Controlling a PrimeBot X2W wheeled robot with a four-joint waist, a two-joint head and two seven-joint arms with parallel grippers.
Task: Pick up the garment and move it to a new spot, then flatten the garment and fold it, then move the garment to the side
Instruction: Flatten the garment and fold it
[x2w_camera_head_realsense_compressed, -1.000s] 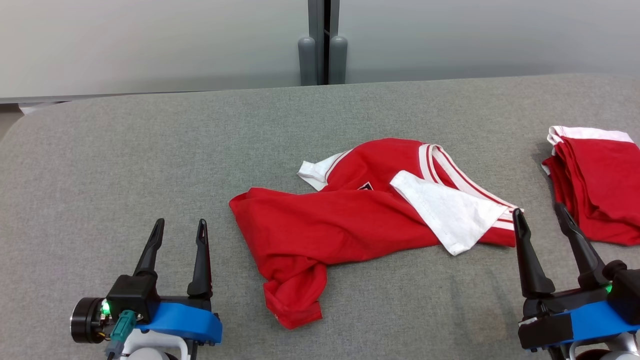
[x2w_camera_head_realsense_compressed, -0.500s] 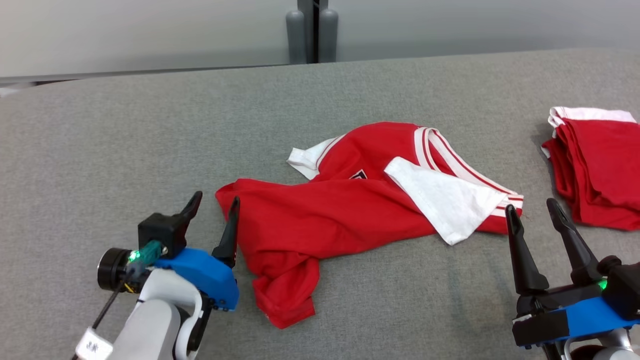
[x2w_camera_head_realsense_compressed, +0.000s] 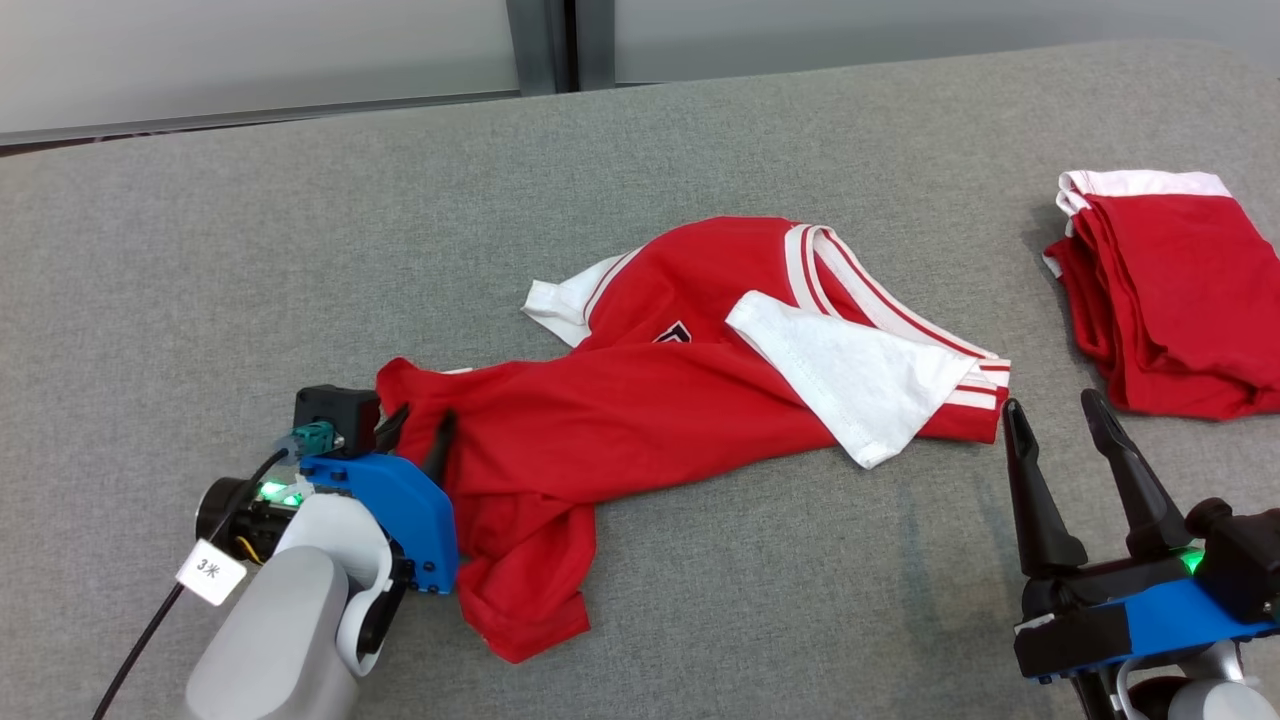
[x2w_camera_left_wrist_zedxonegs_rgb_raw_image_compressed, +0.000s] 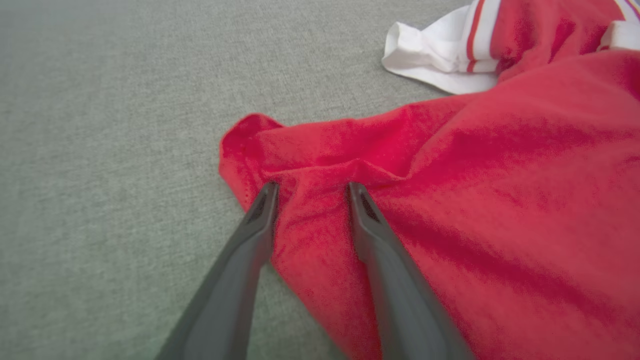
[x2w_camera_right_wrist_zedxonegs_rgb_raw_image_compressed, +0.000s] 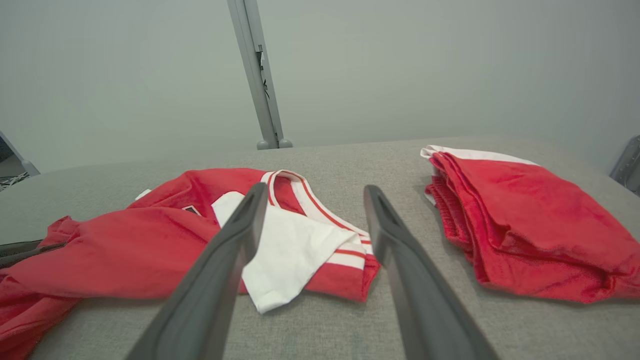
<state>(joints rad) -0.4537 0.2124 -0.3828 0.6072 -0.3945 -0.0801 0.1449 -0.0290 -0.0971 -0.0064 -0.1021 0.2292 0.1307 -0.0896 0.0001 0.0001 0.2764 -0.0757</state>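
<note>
Left gripper (x2w_camera_left_wrist_zedxonegs_rgb_raw_image_compressed: 312, 187) sits on the red jersey's (x2w_camera_head_realsense_compressed: 650, 420) left corner, fingers apart astride a raised fold, nothing pinched. Right gripper (x2w_camera_head_realsense_compressed: 1050, 402) is wide open and empty, just beside the jersey's right hem. Jersey lies crumpled mid gray fabric surface (x2w_camera_head_realsense_compressed: 200, 250).

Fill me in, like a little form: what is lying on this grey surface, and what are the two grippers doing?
Surface: grey fabric-covered table
Garment: crumpled red and white shirt, mid-table
Left gripper: open, fingers astride a ridge of cloth at the shirt's red edge
Right gripper: open, near the shirt's striped end, holding nothing
Right side: folded red pile, apart from the shirt
</note>
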